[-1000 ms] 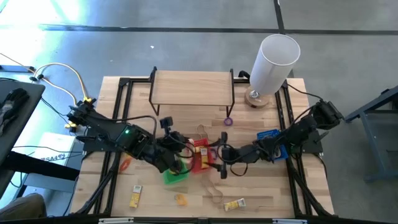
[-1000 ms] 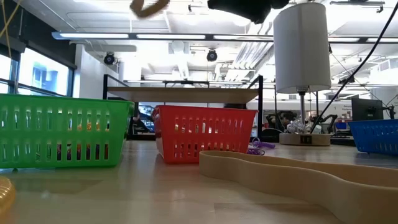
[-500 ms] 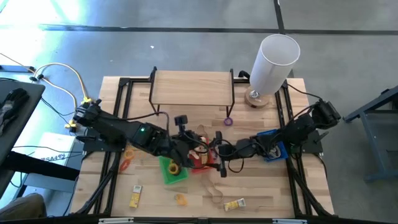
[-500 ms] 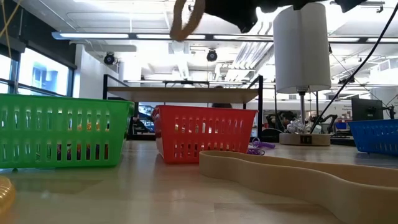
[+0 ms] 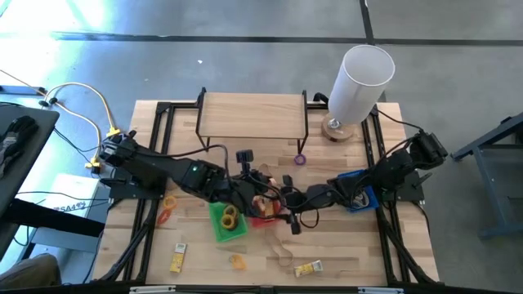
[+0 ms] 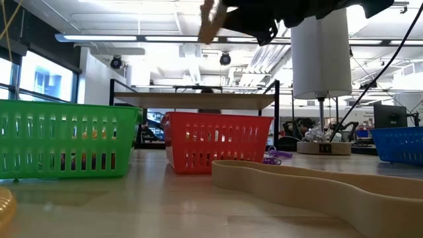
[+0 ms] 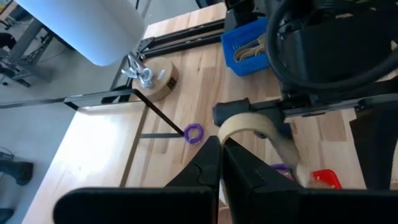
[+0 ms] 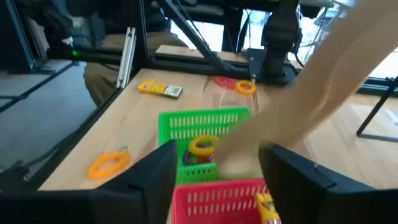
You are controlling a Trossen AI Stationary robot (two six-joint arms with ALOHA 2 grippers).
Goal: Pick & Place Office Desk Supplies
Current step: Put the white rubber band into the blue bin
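- High view: no brand, label or readable writing could be made out on anything; the small yellow-white packets point(image 5: 307, 268) near the table's front edge were too small to read.
- High view: both arms met over the middle of the wooden table point(image 5: 343, 245). The left gripper point(image 5: 260, 184) sat above the red basket point(image 5: 263, 214), with the right gripper point(image 5: 286, 198) just beside it.
- Left wrist view: the left gripper's fingers point(image 7: 211, 163) were pressed together, pinching a tan rubber band point(image 7: 249, 124) that arched up off the tips. The right arm's dark gripper reached the band's far end; whether it gripped could not be told.
- Right wrist view: the right gripper point(image 8: 217, 168) stood partly apart, its fingers point(image 8: 155, 180) either side of a blurred tan band point(image 8: 329, 81). Below lay the green basket point(image 8: 202, 121) holding a yellow ring point(image 8: 203, 146), and the red basket's rim point(image 8: 217, 190).
- The right wrist view showed an orange ring point(image 8: 109, 164) loose on the wood beside the green basket, and a packet point(image 8: 160, 89) farther off.
- The left wrist view showed the purple ring point(image 7: 193, 132) near the white cylinder's round base point(image 7: 155, 79), and bands inside the blue basket point(image 7: 249, 45).
- Low view: a long tan band point(image 6: 310, 185) lay flat in the foreground; the held band point(image 6: 211, 20) hung high under the dark arms.
- Surface: pale wood planks in a black frame, with a low wooden shelf point(image 5: 253, 114) at the back. Room: grey floor, open ceiling with strip lights.
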